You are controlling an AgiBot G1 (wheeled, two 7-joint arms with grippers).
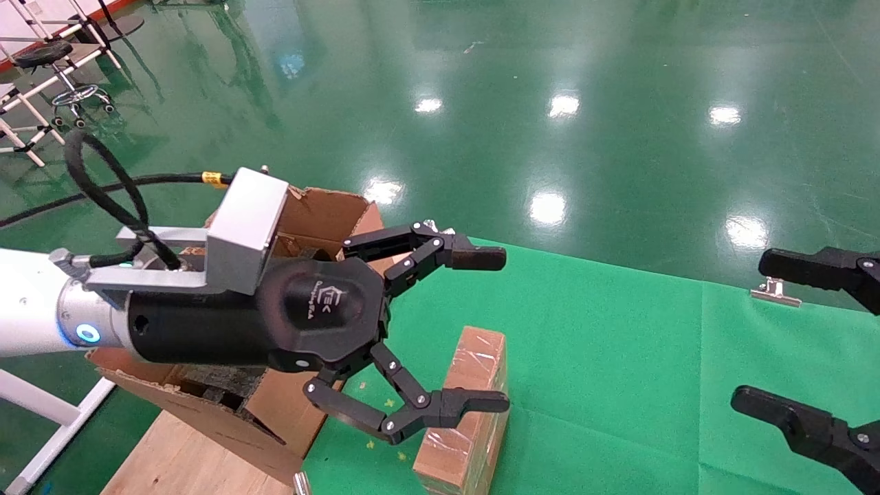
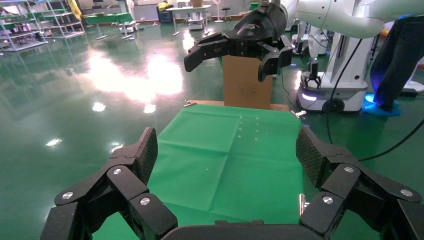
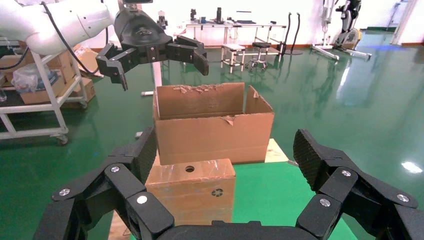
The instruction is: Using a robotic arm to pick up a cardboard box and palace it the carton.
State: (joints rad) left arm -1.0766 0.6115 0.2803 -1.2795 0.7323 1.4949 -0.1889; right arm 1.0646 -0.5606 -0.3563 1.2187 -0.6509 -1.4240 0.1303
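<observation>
The robotic arm [image 1: 27,302] reaches in from the robot's left, over the carton [image 1: 323,213]; its left gripper [image 1: 485,330] hangs above the cardboard box [image 1: 457,454] with the jaws spread wide and nothing between them. In the head view the lower finger crosses in front of the box; whether it touches the box cannot be told. From the left wrist the two ribbed fingers [image 2: 147,150] stand far apart over the green cloth [image 1: 619,357].

The cardboard box lies on the green cloth, just beside the carton and outside it; it is wrapped in shiny clear tape, and from the right wrist its top face shows a round hole and its near face a small recycling mark. The carton stands on a wooden board [image 1: 179,454] at the left end of the cloth; its flaps are up with torn edges, and dark pieces lie inside it.

The right gripper [image 1: 753,333] sits at the right edge of the head view, well apart from the box; its fingers are wide apart and hold nothing; it faces the box and the carton behind it.
</observation>
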